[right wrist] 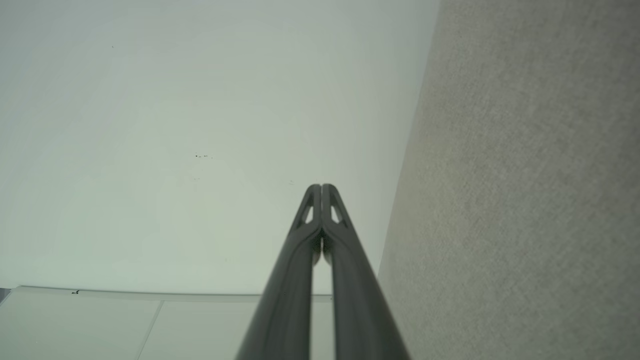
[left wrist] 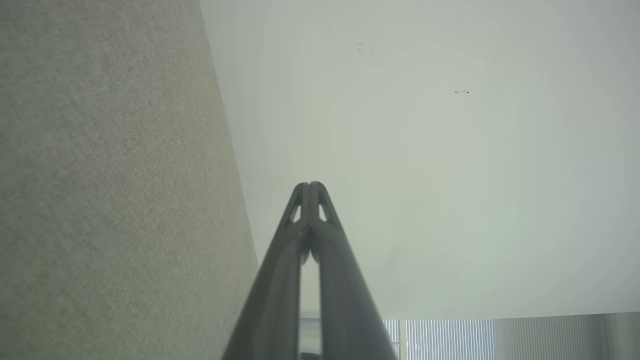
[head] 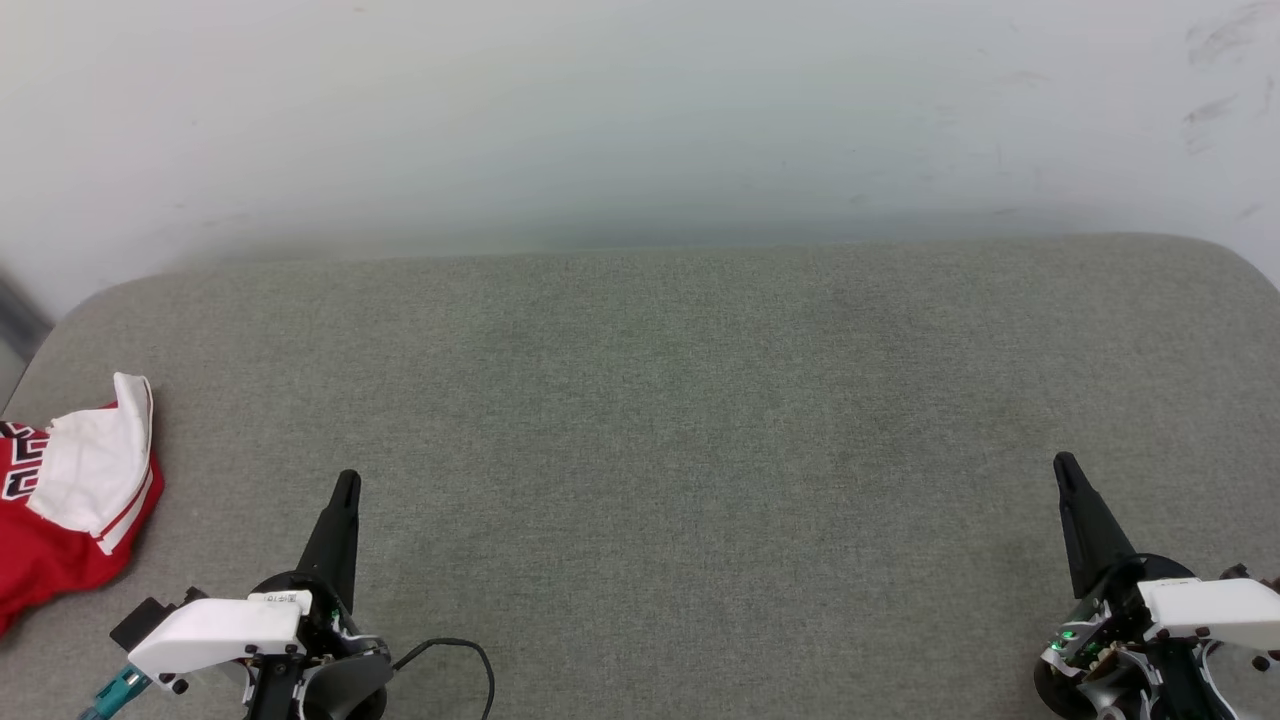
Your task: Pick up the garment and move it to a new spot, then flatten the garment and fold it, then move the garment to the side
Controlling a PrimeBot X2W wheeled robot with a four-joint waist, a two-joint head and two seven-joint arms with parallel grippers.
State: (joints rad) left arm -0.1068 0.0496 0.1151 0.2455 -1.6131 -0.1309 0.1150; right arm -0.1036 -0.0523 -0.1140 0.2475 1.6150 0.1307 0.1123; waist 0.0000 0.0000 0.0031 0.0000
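Observation:
The garment (head: 60, 520), red with a white sleeve folded over it and black white-outlined letters, lies bunched at the far left edge of the grey surface, partly cut off by the picture's edge. My left gripper (head: 346, 482) stands shut at the lower left, to the right of the garment and apart from it, with nothing held. At the lower right my right gripper (head: 1064, 464) is shut and holds nothing. In the wrist views the left gripper (left wrist: 310, 185) and the right gripper (right wrist: 321, 186) each show both tips pressed together.
The grey fabric surface (head: 660, 440) is wide, with rounded far corners, and stands against a pale wall (head: 640, 110). A black cable (head: 470, 655) loops beside my left wrist.

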